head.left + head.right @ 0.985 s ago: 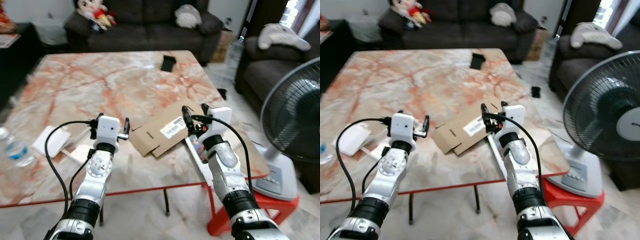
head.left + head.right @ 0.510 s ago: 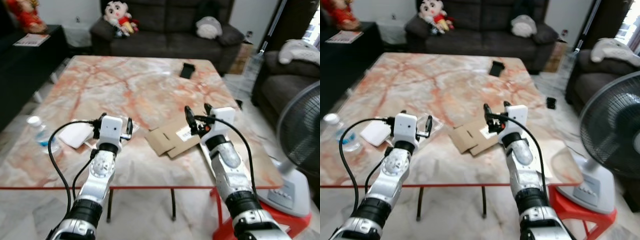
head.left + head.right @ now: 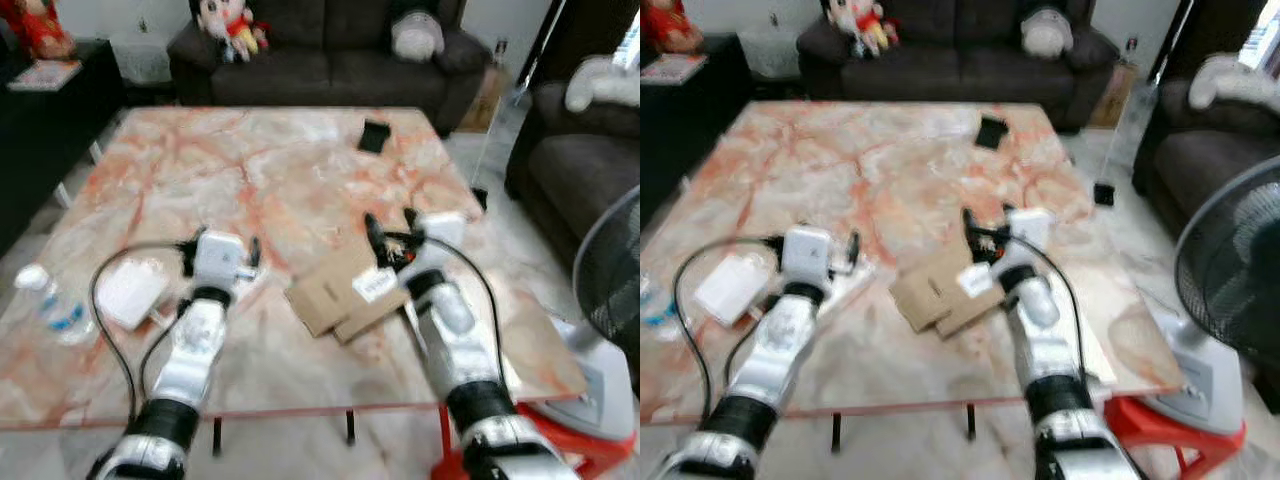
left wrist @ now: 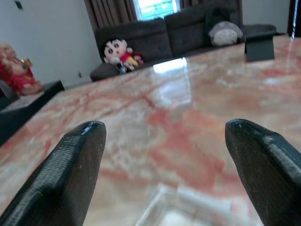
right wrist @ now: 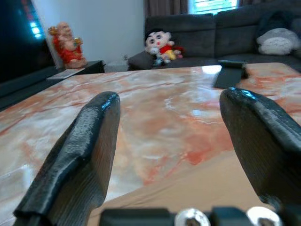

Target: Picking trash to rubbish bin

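A flattened brown cardboard piece [image 3: 340, 295] with a white label lies on the marble table [image 3: 250, 170] near its front edge. My right gripper [image 3: 390, 228] hovers open over the cardboard's far right corner, and the cardboard [image 5: 197, 186] lies well below its fingers [image 5: 75, 160]. A white packet [image 3: 130, 290] and a plastic bottle [image 3: 55, 305] lie at the front left. Just right of the packet, my left gripper [image 3: 222, 245] hangs open above a clear plastic wrapper [image 4: 188, 207], with its fingers [image 4: 66, 174] wide apart and empty.
A small black object [image 3: 375, 135] sits at the table's far side. A dark sofa [image 3: 320, 50] with soft toys stands behind the table. At the right are an armchair [image 3: 570, 150] and a standing fan [image 3: 610, 290], close to my right arm.
The whole view has shifted and blurred, so the camera moved. Both grippers stay open in about the same places over the table; the cardboard has not moved.
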